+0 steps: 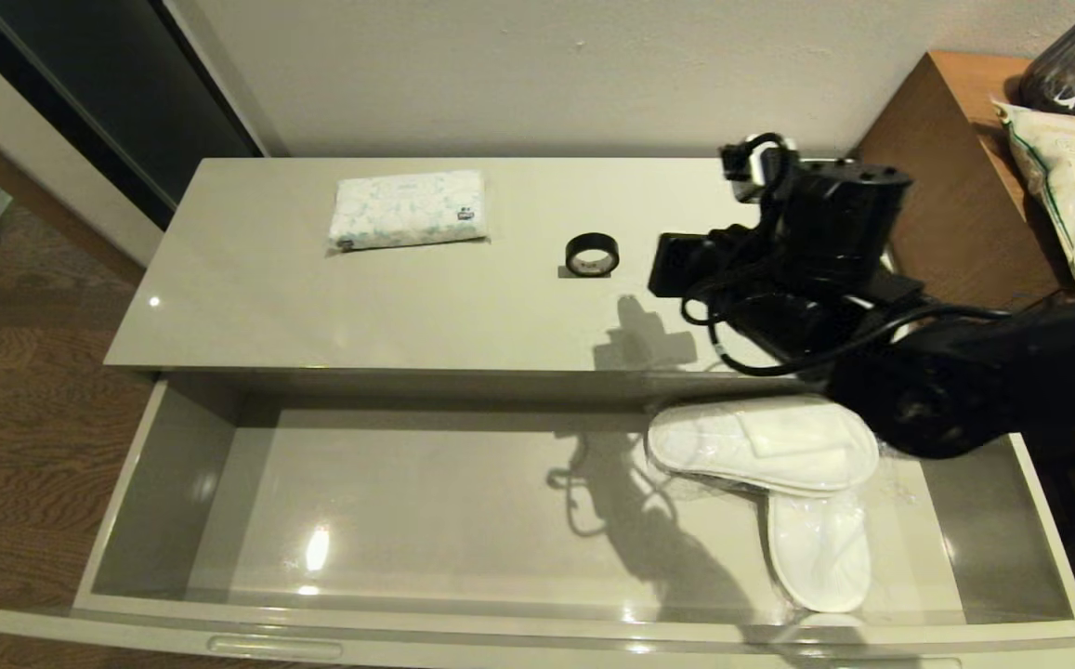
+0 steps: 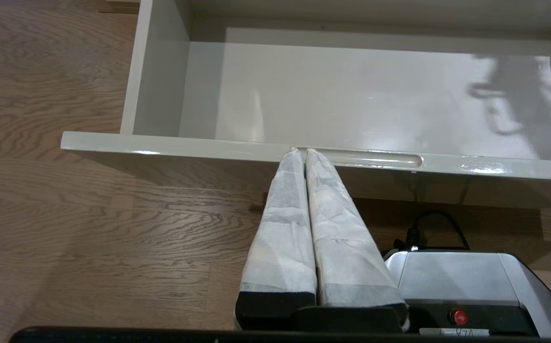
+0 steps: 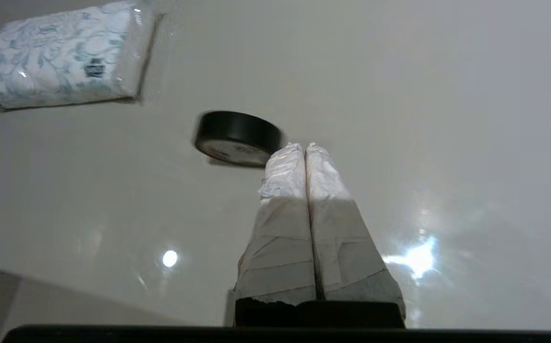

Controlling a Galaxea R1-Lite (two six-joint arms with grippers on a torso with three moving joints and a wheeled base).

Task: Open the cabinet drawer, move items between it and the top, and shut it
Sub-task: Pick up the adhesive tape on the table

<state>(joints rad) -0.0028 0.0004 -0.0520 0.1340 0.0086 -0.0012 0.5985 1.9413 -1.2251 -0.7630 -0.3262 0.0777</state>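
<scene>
Though beside tape roll [image 3: 238, 138], right gripper [image 3: 304, 148] empty, closed.

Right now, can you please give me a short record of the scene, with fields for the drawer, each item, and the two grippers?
drawer: cabinet drawer pulled open
in drawer: bagged white slippers, at its right side
on top: tissue pack and black tape roll lie apart on the cabinet top
right gripper: fingers closed, empty, above the top beside the tape roll
left gripper: fingers closed, empty, at the drawer's front edge by a notch
</scene>
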